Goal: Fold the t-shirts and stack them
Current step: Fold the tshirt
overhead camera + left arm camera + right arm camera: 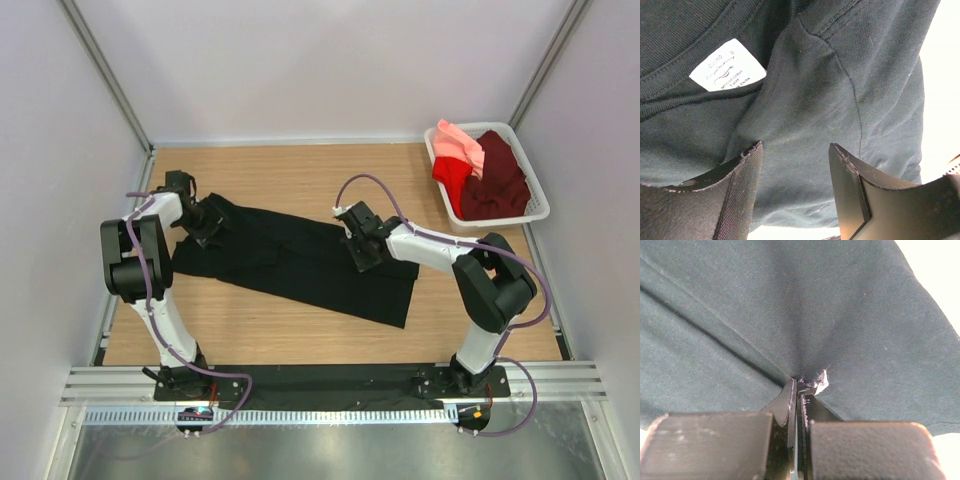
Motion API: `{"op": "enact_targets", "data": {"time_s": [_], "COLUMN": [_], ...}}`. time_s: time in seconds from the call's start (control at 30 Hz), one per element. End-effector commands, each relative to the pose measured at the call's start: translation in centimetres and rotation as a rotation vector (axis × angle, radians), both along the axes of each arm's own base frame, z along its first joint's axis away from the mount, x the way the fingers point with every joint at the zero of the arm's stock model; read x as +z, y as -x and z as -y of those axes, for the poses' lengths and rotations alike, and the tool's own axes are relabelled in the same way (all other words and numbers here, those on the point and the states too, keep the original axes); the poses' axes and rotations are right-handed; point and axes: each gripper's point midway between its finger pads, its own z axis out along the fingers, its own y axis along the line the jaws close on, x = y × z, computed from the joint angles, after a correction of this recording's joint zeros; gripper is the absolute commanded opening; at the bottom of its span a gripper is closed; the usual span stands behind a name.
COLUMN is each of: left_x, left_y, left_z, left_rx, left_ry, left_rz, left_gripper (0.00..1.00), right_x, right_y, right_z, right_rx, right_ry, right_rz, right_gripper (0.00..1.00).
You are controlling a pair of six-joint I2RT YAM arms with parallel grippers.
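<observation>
A large black t-shirt [300,265] lies in a long folded band across the middle of the table. My left gripper [205,222] is at its left end, by the collar. In the left wrist view the left gripper [796,147] stands open just over the black t-shirt [815,75], below the white neck label [727,65]. My right gripper [362,250] is on the shirt's right part. In the right wrist view the right gripper [799,382] is shut on a pinch of the black t-shirt [790,305], which puckers toward the tips.
A white basket [540,190] at the back right holds a maroon t-shirt [495,185], a red one [452,180] and a salmon-pink one [462,145]. Bare wooden table [280,330] shows in front of the black shirt. Grey walls close in both sides.
</observation>
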Motion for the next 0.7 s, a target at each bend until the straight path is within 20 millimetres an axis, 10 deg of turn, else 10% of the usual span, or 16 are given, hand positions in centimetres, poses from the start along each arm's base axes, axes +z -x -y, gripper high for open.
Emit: {"op": "enact_targets", "data": {"time_s": [0.0,0.27,0.67], "left_x": [-2.0,0.2,-0.7], "left_y": [1.2,1.7,5.8], "left_z": [-3.1,-4.5,-8.2], "left_rx": [0.038,0.054,0.152], "left_ry": [-0.140,-0.224,-0.239], "left_rz": [-0.065,-0.059,-0.144], "left_gripper": [0.59,0.63,0.64], "right_x": [0.4,4.4,4.9], "right_y": [0.9,-0.9,0.3], "right_z": [-0.6,-1.5,7.0], "right_rx": [0.007,-0.090,-0.598], "right_ry": [-0.037,-0.131,-0.046], "right_rz": [-0.025,0.043,0.078], "right_gripper": [0.01,0.24,0.36]}}
